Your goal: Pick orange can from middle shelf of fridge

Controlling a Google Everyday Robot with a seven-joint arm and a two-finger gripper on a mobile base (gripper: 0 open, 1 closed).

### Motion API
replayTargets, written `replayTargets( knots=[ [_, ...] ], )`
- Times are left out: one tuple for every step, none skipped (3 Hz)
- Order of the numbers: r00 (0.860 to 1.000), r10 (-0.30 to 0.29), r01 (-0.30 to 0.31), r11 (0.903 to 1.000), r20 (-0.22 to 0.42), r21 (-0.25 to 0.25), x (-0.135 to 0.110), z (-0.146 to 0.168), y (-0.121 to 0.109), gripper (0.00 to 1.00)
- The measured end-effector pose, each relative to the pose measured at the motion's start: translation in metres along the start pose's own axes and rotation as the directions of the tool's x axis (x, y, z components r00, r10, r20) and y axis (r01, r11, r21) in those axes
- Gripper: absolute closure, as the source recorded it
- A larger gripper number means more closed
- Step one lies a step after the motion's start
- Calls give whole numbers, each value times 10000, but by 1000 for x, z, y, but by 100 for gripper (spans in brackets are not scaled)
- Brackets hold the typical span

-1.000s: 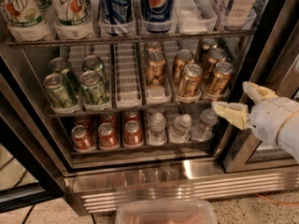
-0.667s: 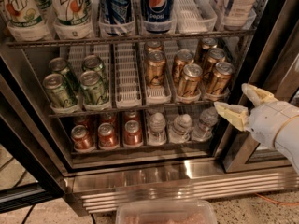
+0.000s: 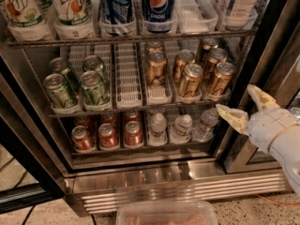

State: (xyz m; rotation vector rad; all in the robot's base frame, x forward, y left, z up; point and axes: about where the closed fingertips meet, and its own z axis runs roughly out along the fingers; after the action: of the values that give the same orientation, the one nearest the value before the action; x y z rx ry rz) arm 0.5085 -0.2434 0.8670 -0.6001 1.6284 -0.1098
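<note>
While the tool (image 3: 234, 98) hangs open and empty by the fridge's (image 3: 187, 186) right door frame, barely shifted from a second ago, the orange can (image 3: 220, 78) stands untouched, front right on the middle shelf (image 3: 127, 78).

— From where is the fridge (image 3: 187, 191) viewed?
— It is viewed from close in front and slightly above, angled downward. The middle shelf (image 3: 129, 78) is centred.
— And the end effector (image 3: 233, 97)?
— It is framed at the right edge, level with that shelf, fingers parted.
</note>
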Motion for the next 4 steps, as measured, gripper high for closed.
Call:
replayTargets(
  knots=[
    [10000,26,-25,10000,83,-62,-4,3,3,29],
    [10000,26,-26,10000,84,-62,-4,3,3,31],
    [9999,60,-59,10000,113,-53,-4,4,4,34],
    [9997,-7,4,9999,254,129,-3,10,6,35]
  ],
)
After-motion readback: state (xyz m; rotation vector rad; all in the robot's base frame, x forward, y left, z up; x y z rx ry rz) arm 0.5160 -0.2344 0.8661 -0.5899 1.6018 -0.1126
